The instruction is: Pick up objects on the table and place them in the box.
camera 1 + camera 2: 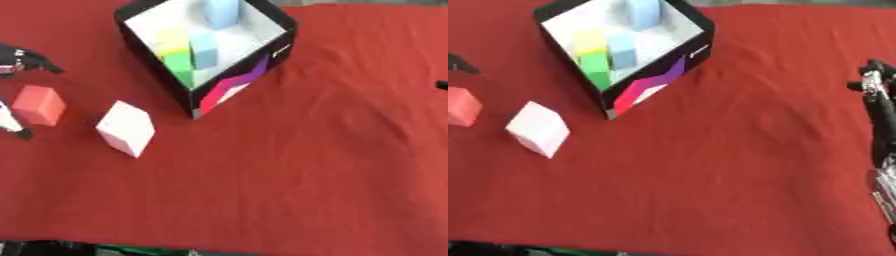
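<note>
Left eye view — red block (pixel 38 104) between left robot hand (pixel 19 60) fingers.

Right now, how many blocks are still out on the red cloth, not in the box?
2. A red block lies at the far left between the left hand's fingers; a white block sits beside it, nearer the box.

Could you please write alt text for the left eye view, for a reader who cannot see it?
On a red tablecloth, the robot's left hand brackets a red block at the left edge. A white block lies beside it, and an open box behind already holds coloured blocks.
</note>
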You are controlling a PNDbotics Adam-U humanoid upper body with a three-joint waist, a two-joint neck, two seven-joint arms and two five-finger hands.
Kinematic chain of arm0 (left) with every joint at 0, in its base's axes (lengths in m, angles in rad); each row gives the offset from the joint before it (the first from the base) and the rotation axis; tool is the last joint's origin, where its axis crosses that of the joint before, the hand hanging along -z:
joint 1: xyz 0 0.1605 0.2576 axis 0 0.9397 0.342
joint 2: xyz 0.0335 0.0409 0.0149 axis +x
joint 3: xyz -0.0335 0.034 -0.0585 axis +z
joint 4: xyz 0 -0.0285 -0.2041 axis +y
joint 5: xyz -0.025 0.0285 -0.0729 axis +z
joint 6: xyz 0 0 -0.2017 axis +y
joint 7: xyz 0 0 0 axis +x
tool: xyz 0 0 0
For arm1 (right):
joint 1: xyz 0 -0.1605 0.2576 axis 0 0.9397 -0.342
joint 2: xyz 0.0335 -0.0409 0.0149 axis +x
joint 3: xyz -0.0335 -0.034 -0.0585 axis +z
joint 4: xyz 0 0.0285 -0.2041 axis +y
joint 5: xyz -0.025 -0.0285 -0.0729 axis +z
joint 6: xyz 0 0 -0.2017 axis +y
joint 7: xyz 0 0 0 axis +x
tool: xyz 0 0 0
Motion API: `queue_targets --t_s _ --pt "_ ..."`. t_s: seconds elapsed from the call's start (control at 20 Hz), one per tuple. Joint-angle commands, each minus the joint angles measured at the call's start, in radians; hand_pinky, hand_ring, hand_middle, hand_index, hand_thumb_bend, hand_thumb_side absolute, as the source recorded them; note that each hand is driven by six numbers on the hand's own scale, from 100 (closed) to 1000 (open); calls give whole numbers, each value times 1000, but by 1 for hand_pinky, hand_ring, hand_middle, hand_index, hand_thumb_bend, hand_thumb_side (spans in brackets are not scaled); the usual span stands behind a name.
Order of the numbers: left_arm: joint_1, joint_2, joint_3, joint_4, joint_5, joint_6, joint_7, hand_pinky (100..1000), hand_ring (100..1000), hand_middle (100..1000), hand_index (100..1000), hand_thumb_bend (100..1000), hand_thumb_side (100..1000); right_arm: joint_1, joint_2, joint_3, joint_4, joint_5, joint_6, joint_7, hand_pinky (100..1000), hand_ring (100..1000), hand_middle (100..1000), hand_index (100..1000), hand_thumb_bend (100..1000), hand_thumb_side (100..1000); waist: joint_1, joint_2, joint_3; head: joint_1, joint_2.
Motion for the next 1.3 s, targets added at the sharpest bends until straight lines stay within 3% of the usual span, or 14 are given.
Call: queue_targets --t_s 0.05,0.4,0.65,0.9,1.0,1.3 --pt "-21 19 21 10 19 -119 -114 907 916 817 934 701 389 -7 -10 -5 -4 0 1 2 1000 728 762 816 100 608 2 -16 0 2 -10" --pt "-16 16 33 12 105 -111 -158 878 880 771 853 423 241 -9 -9 -4 -2 2 5 3 1000 728 762 816 100 608 0 -13 0 1 -10" --pt "-20 24 38 -6 201 -88 -263 852 857 745 789 392 279 -6 -11 -2 -4 4 10 4 1000 728 762 817 100 607 0 -17 3 1 -8" --pt "-26 36 51 -41 271 -50 -331 795 784 632 639 376 177 -4 -14 -3 -5 2 11 4 1000 728 762 817 100 605 1 -24 5 -2 -5" --pt "-28 40 55 -54 284 -36 -339 764 743 577 571 370 175 -3 -14 -2 -5 2 11 4 1000 728 763 818 100 605 2 -25 5 -1 -5" --pt "-44 32 74 -110 356 -7 -333 715 695 532 520 232 145 -3 -19 -4 -10 1 10 6 1000 729 763 818 100 597 0 -28 4 -7 -2"
